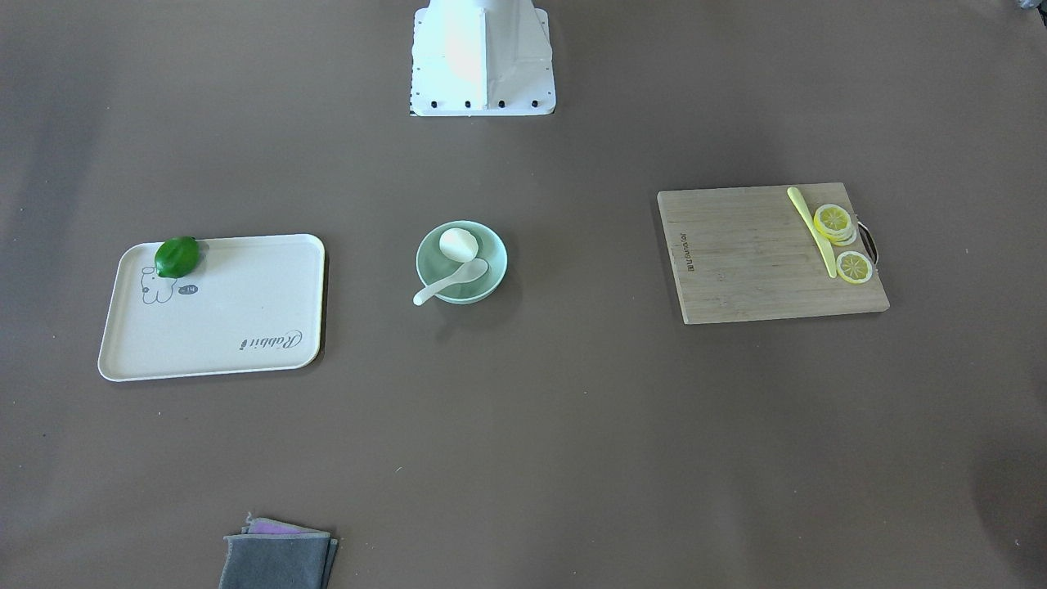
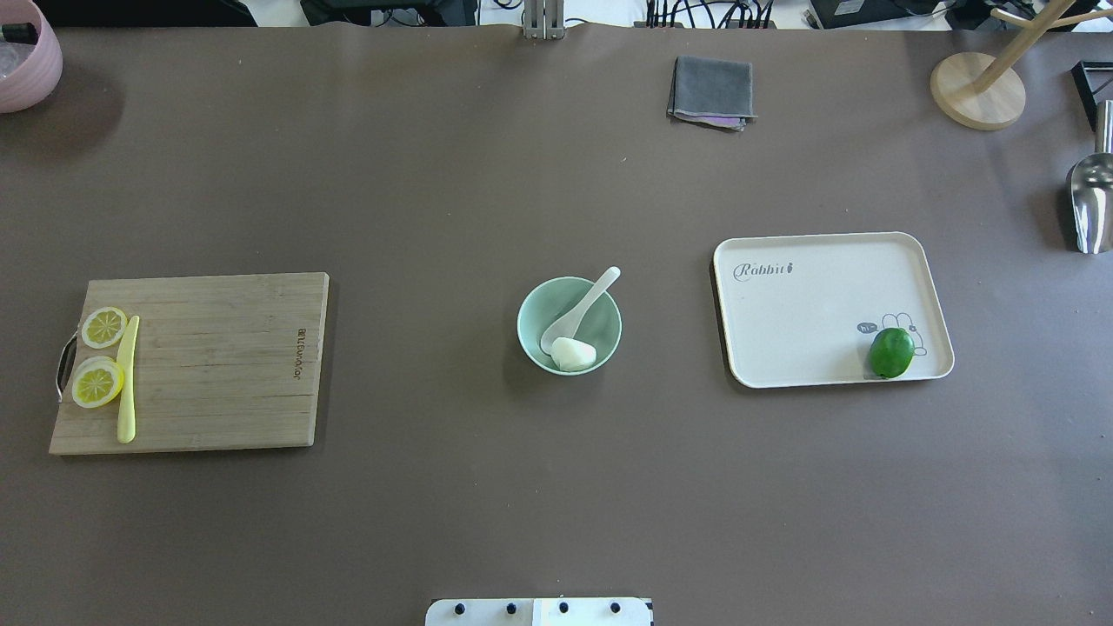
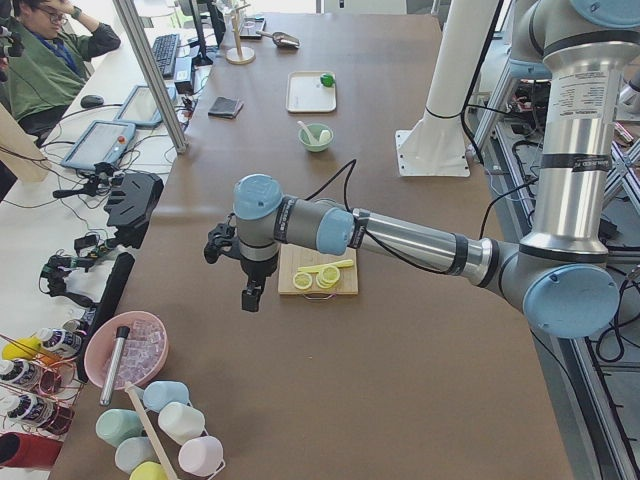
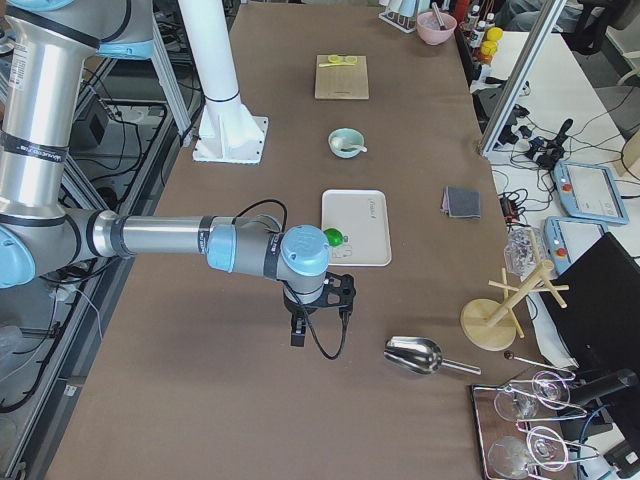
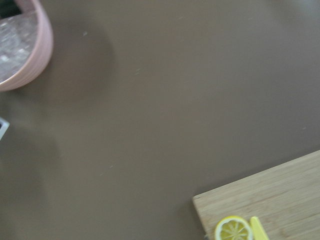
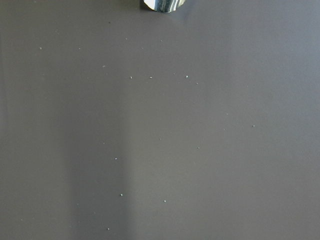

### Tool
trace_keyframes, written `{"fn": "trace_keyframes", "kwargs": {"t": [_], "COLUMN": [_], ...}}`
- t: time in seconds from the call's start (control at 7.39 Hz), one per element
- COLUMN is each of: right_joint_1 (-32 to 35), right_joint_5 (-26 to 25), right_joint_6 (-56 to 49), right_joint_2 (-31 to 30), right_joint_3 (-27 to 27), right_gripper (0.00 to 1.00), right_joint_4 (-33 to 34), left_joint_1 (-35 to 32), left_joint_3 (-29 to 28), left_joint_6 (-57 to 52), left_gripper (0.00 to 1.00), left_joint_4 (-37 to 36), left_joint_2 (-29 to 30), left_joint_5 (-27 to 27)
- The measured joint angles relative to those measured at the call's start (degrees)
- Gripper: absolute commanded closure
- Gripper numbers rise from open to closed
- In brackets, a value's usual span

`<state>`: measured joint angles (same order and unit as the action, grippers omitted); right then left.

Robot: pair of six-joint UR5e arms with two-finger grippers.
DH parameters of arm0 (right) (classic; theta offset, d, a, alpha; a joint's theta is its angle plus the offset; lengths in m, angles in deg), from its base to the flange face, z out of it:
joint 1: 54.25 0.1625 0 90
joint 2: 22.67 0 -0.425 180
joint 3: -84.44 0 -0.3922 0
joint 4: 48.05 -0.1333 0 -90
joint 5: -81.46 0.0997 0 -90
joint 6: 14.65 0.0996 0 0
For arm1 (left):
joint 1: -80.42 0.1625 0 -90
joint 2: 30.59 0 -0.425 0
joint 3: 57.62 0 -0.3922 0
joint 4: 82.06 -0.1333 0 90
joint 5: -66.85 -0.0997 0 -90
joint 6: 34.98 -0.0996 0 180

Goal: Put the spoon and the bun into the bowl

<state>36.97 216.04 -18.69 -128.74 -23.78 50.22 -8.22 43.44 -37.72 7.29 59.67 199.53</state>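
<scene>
The pale mint-green bowl [image 1: 496, 263] [image 2: 528, 335] stands at the table's middle. The white bun [image 1: 457, 245] [image 2: 574, 353] lies inside it. The white spoon [image 1: 450, 281] [image 2: 587, 303] rests in the bowl, scoop beside the bun, handle sticking over the rim. The left gripper [image 3: 250, 298] hangs over the table's left end, beyond the cutting board, far from the bowl. The right gripper [image 4: 297, 338] hangs over the table's right end, past the tray. Both show only in side views, so I cannot tell whether they are open or shut.
A cream tray [image 2: 809, 330] holds a green lime [image 2: 891, 352]. A wooden cutting board [image 2: 217, 365] carries lemon slices [image 2: 97, 382] and a yellow knife [image 2: 128, 378]. A grey cloth [image 2: 711, 91], a pink bowl [image 2: 26, 65], a metal scoop [image 2: 1091, 200] and a wooden stand [image 2: 974, 91] lie along the far edge.
</scene>
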Motion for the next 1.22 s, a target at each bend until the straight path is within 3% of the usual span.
{"fn": "trace_keyframes", "kwargs": {"t": [0.41, 1.22], "right_joint_1": [0.0, 0.0], "right_joint_5": [0.09, 0.24], "right_joint_6": [0.02, 0.03], "right_joint_2": [0.12, 0.25], "right_joint_3": [0.06, 0.11], "right_gripper": [0.0, 0.0], "right_joint_4": [0.0, 0.0], "left_joint_1": [-1.69, -1.86], "left_joint_3": [-1.76, -1.98], "left_joint_6": [-12.81, -14.66], "left_gripper": [0.02, 0.02], "left_joint_4": [-0.32, 0.64], "left_joint_2": [-3.98, -5.58], "left_joint_5": [1.22, 0.67]}}
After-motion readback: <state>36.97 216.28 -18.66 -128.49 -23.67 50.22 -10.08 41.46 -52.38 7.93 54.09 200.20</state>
